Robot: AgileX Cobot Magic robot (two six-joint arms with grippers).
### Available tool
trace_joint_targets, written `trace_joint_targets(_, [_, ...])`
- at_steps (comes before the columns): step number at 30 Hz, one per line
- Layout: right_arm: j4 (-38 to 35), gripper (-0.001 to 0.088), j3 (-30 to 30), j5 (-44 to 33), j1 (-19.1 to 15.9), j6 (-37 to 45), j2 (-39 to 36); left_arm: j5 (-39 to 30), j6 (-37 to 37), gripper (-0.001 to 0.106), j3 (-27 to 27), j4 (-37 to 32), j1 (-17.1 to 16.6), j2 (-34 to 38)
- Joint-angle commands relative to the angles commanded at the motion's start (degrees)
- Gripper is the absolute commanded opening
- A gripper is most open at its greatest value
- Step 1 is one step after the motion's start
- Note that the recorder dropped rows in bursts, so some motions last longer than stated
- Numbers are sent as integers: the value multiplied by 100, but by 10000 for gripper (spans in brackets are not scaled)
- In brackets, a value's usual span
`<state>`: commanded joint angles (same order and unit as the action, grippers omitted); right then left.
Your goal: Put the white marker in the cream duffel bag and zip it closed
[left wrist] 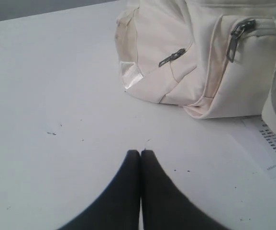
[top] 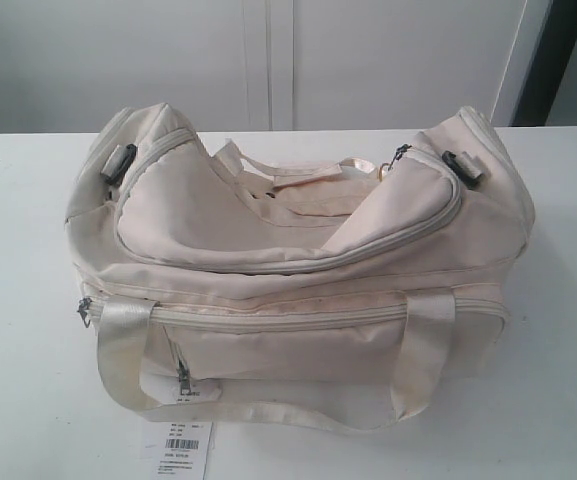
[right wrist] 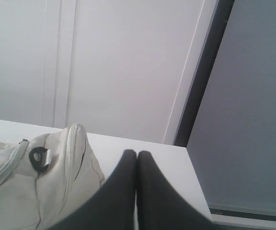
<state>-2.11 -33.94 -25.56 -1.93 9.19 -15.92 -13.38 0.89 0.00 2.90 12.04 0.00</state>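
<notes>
The cream duffel bag [top: 298, 290] sits in the middle of the white surface [top: 28, 400], long side toward the exterior camera. Its near handle [top: 123, 345] droops over the front pocket and its white barcode tag [top: 190, 447] lies flat on the surface in front. The top flap sags inward. The near run of the curved top zipper [top: 298, 262] looks closed, though the far side cannot be judged. The white marker shows in no view, so where it lies cannot be told.

The left gripper [left wrist: 140, 152] has its dark fingers pressed together on nothing. It is low over the bare surface, and one end of the bag lies ahead of the tips with clear surface between them. The right gripper [right wrist: 137, 153] is likewise pinched together and empty (its camera faces the wall [right wrist: 128, 72] behind). The bag's other end, with a black ring [right wrist: 38, 158], is in view left of the fingers; they are well clear of it.
</notes>
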Motion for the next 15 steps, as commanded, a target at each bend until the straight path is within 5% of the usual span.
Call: trace_joint_targets(15, [0, 0, 0, 0, 0, 0, 0, 0, 40, 0, 0, 0, -67, 0])
